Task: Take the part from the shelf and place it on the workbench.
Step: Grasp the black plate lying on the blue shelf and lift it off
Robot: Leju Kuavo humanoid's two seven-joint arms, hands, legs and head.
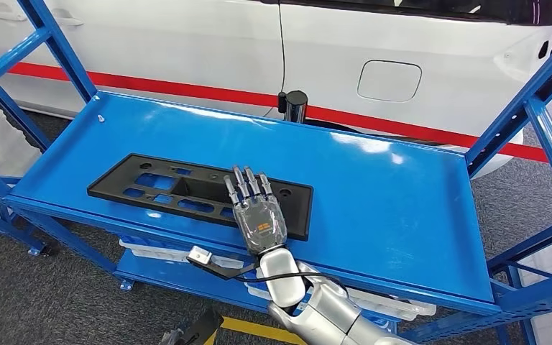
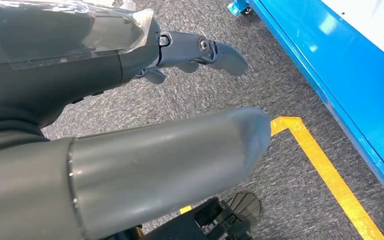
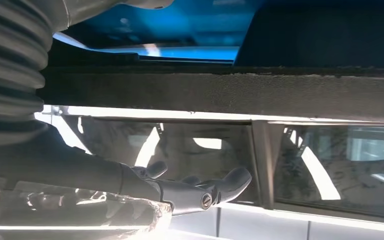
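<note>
the right hand (image 1: 259, 215) lies flat, palm down, fingers stretched and slightly apart, over the near right end of the black part (image 1: 187, 190), gripping its near edge with the thumb below. the part is tilted, its near edge raised off the blue shelf (image 1: 395, 194). the left hand (image 2: 195, 52) hangs above grey carpet, fingers loosely bent, empty. a white car stands behind the shelf
</note>
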